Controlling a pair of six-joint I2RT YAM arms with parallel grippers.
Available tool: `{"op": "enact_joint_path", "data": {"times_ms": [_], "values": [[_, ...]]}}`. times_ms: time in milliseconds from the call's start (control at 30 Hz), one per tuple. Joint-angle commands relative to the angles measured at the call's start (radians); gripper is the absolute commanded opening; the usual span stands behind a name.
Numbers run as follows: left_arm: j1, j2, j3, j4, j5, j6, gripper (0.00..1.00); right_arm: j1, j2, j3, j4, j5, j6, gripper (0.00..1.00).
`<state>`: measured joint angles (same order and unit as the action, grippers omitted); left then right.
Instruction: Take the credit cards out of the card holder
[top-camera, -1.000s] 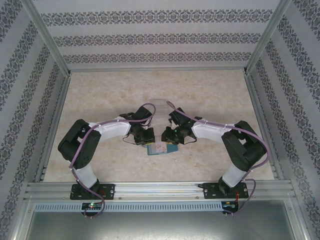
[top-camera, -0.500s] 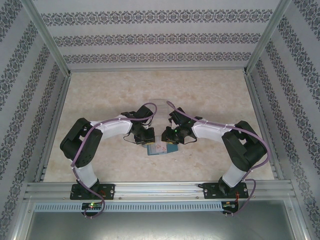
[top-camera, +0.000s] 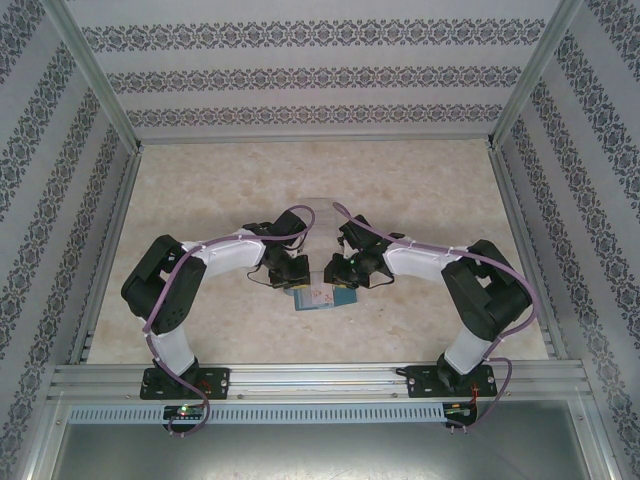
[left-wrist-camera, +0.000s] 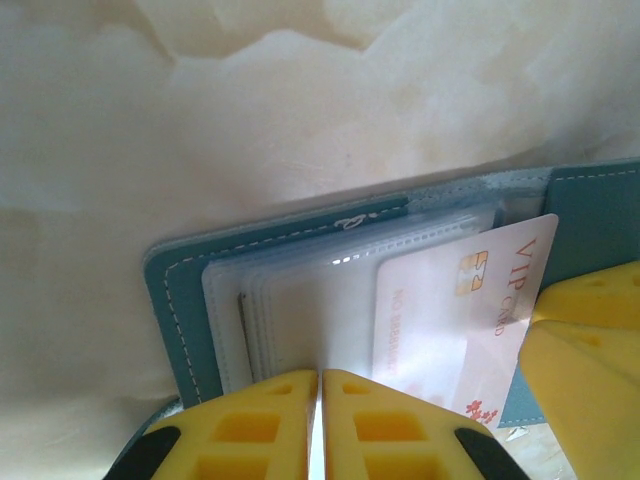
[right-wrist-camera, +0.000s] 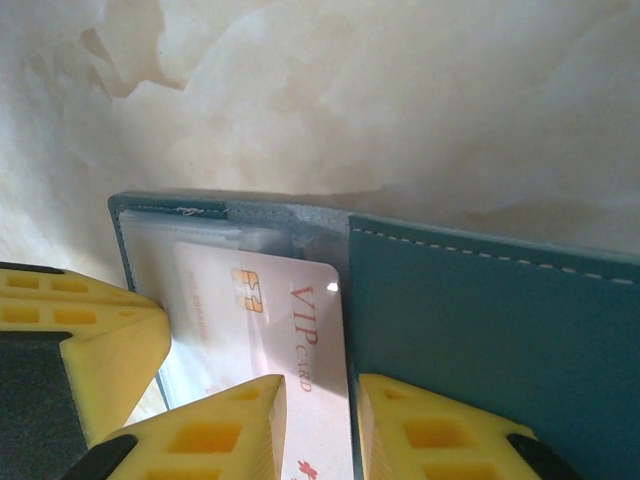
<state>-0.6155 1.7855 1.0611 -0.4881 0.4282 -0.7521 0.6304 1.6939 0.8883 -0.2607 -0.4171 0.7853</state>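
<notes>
From above, I am reaching both arms inward over the cream marbled tabletop (top-camera: 420, 200), and my left gripper (top-camera: 298, 277) and right gripper (top-camera: 338, 277) are meeting over the teal-blue folding card holder (top-camera: 322, 298), which is lying open low in the middle of the frame. Through my left wrist camera, my left gripper (left-wrist-camera: 319, 378) is sitting at the bottom edge with its yellow fingers pressed almost together on the lower edge of the card holder's (left-wrist-camera: 180, 300) clear plastic pockets (left-wrist-camera: 290, 310). A white VIP card (left-wrist-camera: 450, 310) with red lettering is sticking out of a pocket toward the right, its edge running in between my right gripper's fingers (left-wrist-camera: 585, 300). Through my right wrist camera, my right gripper (right-wrist-camera: 352, 390) is part open around the edge of the white VIP card (right-wrist-camera: 300, 300) at bottom centre, just beside the card holder's teal cover (right-wrist-camera: 480, 320) filling the right, while a left finger (right-wrist-camera: 90, 340) is resting at lower left.
</notes>
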Motion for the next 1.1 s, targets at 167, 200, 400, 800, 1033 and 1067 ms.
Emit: {"op": "enact_joint_path", "data": {"times_ms": [167,200,400,800,1033,1067], "values": [[-0.009,0.052,0.007,-0.085,-0.062,0.018,0.11,-0.007,0.042,-0.006,0.029,-0.05,-0.021,0.26],[-0.01,0.054,0.008,-0.086,-0.062,0.018,0.11,-0.006,0.043,-0.008,0.037,-0.055,-0.022,0.26],[-0.01,0.055,0.009,-0.089,-0.063,0.014,0.11,-0.008,0.044,-0.032,0.1,-0.089,-0.024,0.24],[-0.01,0.057,0.011,-0.089,-0.064,0.011,0.11,-0.032,0.012,-0.049,0.053,-0.042,-0.056,0.13],[-0.012,0.058,0.017,-0.092,-0.064,0.01,0.11,-0.05,-0.03,-0.038,-0.055,0.028,-0.109,0.1],[-0.012,0.058,0.018,-0.092,-0.063,0.011,0.11,-0.053,-0.033,-0.033,-0.074,0.041,-0.118,0.1]]}}
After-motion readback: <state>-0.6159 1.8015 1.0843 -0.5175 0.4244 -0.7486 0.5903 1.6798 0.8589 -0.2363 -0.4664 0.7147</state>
